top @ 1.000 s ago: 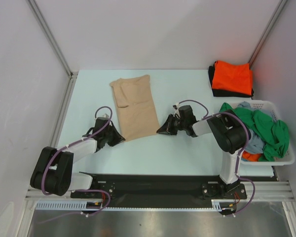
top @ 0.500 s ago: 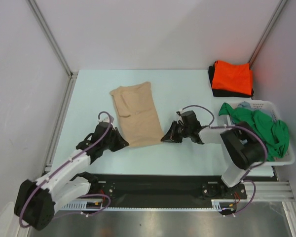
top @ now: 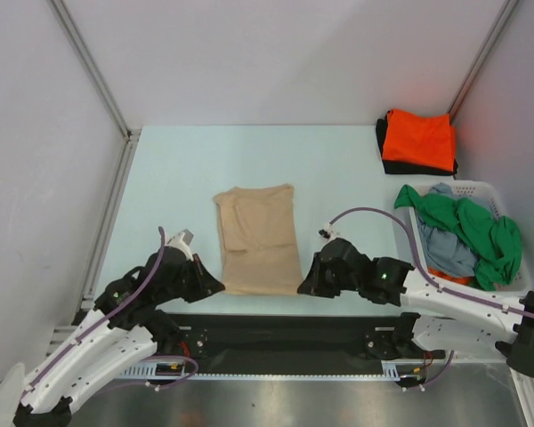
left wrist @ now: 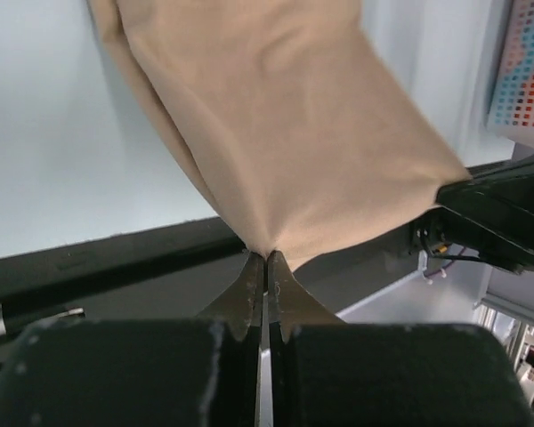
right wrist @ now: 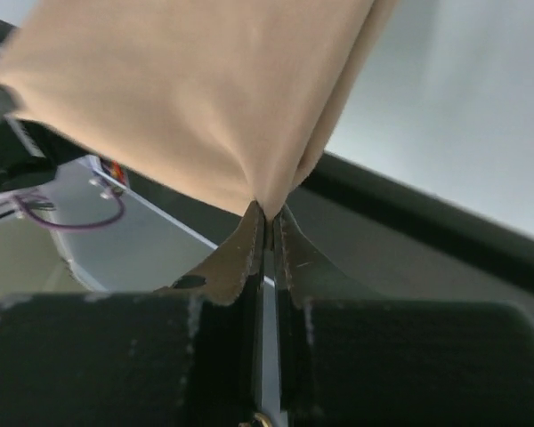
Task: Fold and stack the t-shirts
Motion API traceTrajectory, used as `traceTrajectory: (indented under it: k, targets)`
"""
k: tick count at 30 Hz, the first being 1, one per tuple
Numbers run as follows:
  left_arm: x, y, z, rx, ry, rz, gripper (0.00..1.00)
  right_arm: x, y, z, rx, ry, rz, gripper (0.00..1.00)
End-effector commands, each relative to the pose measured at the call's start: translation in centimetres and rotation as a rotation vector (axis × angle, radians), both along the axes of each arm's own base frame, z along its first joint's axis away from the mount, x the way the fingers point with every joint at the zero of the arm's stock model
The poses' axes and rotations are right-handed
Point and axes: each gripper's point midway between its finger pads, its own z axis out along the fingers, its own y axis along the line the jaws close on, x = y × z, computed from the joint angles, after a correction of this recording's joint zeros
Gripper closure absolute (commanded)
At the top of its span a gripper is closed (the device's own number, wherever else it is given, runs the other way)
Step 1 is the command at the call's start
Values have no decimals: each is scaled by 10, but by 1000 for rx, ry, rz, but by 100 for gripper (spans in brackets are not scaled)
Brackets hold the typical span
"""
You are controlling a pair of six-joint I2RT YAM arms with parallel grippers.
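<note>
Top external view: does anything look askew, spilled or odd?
Only mildly: the green cloth t-shirt spills over the white plastic laundry basket's rim. The folded tan cloth t-shirt lies fairly square, its near corners pinched by the left gripper and right gripper.

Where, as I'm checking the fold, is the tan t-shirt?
In the top view, the tan t-shirt lies at the near centre of the table, its near corners pinched by the left gripper and right gripper, left of the laundry basket.

The table holds a tan t-shirt, black t-shirt and basket.
</note>
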Motion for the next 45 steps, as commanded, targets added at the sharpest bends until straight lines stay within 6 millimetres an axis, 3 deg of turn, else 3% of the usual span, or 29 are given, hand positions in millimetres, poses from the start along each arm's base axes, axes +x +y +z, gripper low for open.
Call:
traceTrajectory:
  k: [1,3,4,6,8,12,16,17,26,31,32,37,45]
  targets:
    - [-4,6,38,-14,-25,17,100,8,-17,21,-75,-27,-148,100]
    - [-2,10,46,38,-39,-2,100,21,-24,31,-125,-77,-177,100]
    - [8,14,62,56,-90,27,100,31,-21,54,-103,-110,-193,100]
    - [18,16,66,118,-100,27,100,50,-29,58,-170,-128,-205,100]
    - [29,18,81,148,-140,44,100,68,-29,76,-173,-156,-215,100]
    - [56,15,88,235,-160,52,100,100,-29,81,-213,-172,-192,100]
    - [93,20,98,240,-177,97,100,135,-25,69,-246,-152,-184,100]
    - [99,17,94,242,-160,69,100,144,-24,75,-242,-161,-184,100]
    - [164,33,73,270,-102,114,100,208,-14,62,-282,-168,-145,100]
    - [200,42,55,281,-51,137,100,243,-6,37,-305,-131,-119,100]
    - [207,44,46,288,-20,139,100,250,-4,45,-304,-144,-119,100]
    - [237,46,29,303,39,143,100,277,0,26,-337,-141,-109,100]
    - [271,52,-17,328,162,153,100,318,3,-3,-350,-111,-105,100]
